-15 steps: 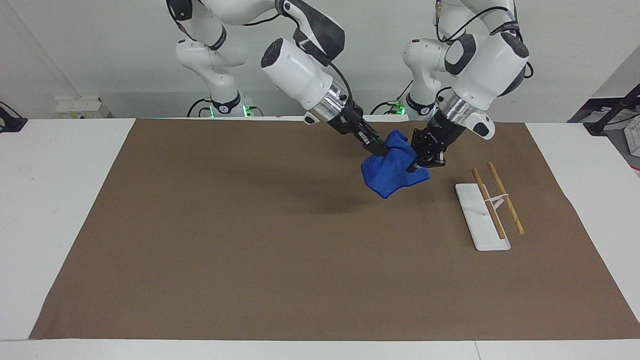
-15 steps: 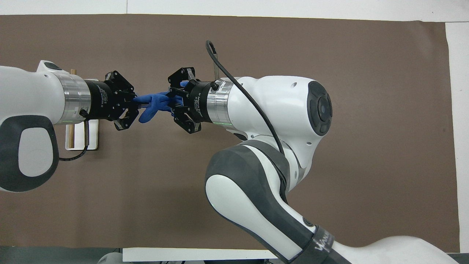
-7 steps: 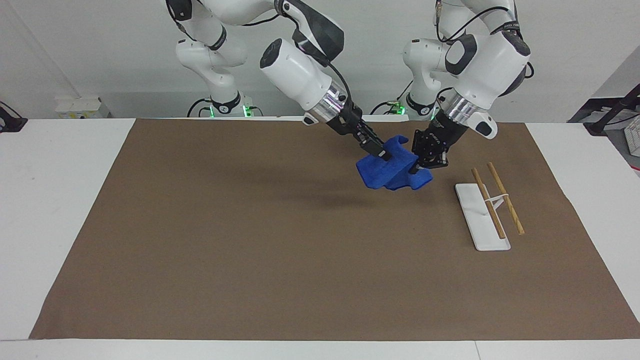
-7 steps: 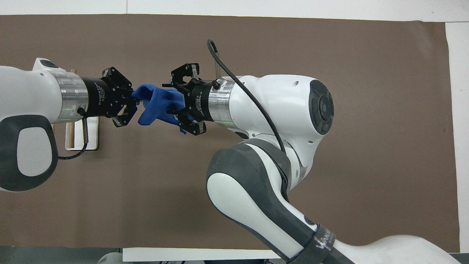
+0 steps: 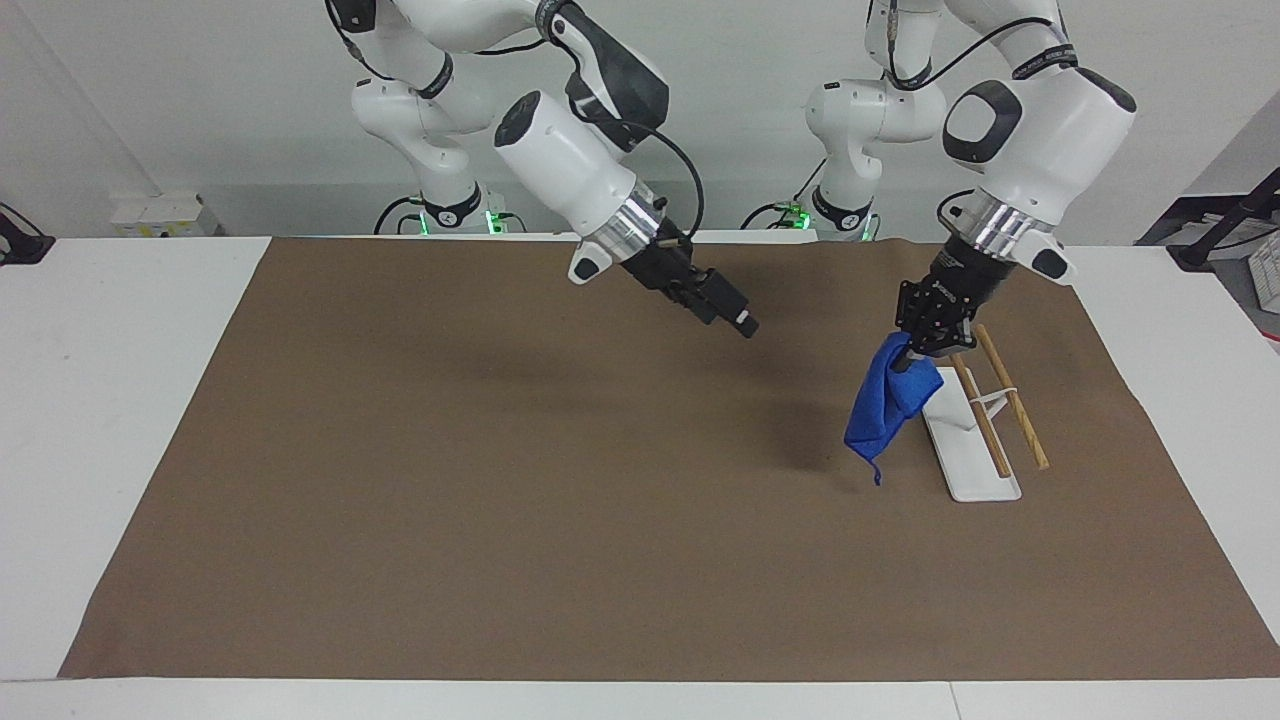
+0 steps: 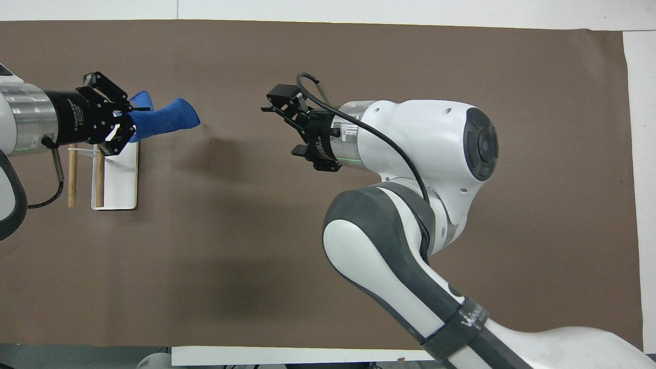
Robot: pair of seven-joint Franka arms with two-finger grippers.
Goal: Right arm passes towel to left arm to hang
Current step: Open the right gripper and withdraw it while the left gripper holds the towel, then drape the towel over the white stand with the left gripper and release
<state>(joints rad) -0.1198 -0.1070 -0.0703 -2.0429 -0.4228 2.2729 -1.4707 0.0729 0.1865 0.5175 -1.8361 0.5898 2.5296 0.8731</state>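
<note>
The left pincer [image 5: 925, 345] is pinching the towel [image 5: 885, 408] by its upper edge; the blue cloth hangs free in the air, just over the worktop [image 5: 560, 480] beside the rack [image 5: 975, 420], its small corner loop dangling at the bottom; in the overhead view the towel [image 6: 164, 117] sticks out of the left pincer [image 6: 120, 120] at the rack's farther end. The rack [image 6: 105, 177] is a white base plate with two wooden rods carried above it, and it stands toward the left arm's end of the worktop. The right pincer [image 5: 735, 318] hangs over the bare middle of the worktop, well apart from the towel; its fingers look spread and hold nothing [image 6: 287, 125]; that arm is drawing away. By my reading the handover is done and the hanging step is in hand; the next move calls for the left arm to lift the cloth above the rods, carry it across one of them, lower it so it drapes on both sides, and only then let go.
</note>
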